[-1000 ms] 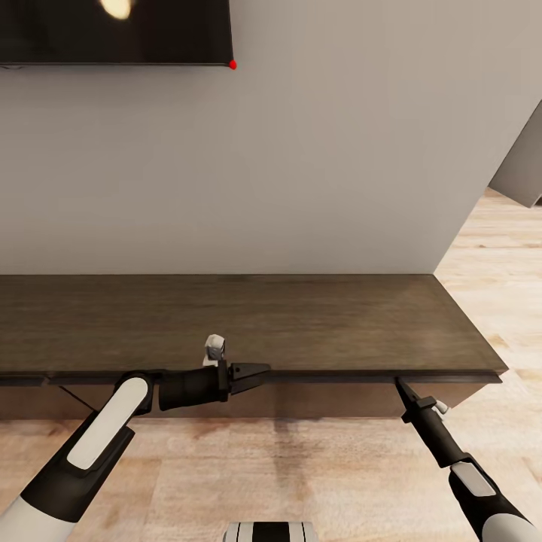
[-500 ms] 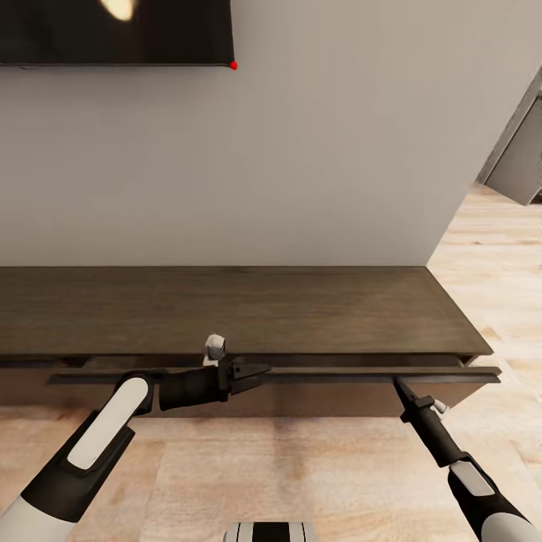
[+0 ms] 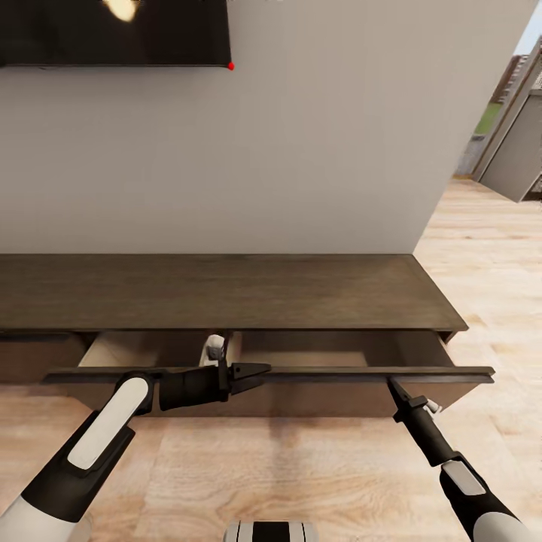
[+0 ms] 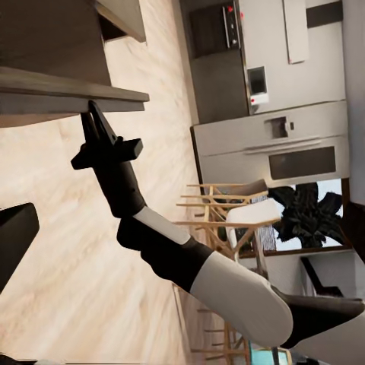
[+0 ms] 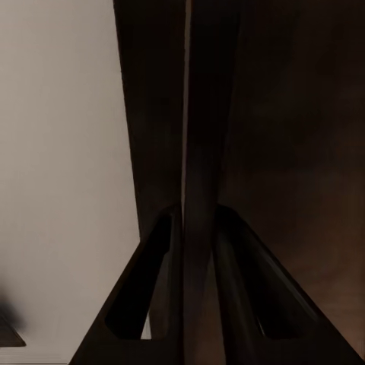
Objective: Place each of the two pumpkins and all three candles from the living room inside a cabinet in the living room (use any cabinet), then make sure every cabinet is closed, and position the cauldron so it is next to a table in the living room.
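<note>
The black left gripper [image 3: 260, 369], fingers spread with nothing between them, lies level along the pulled-out front edge of the long, low dark-brown wooden cabinet [image 3: 226, 290], whose drawer [image 3: 316, 350] stands open showing a pale beige interior. Further right, the black right gripper [image 3: 393, 385] pinches the thin top lip of that drawer front [image 3: 339, 373], its fingers [image 5: 163, 251] pressed against either face of the dark edge. Light wooden plank floor [image 3: 301, 474] lies bare in front of the unit and past its right end; behind, a plain grey wall [image 3: 301, 150] carries a dark screen [image 3: 113, 34].
</note>
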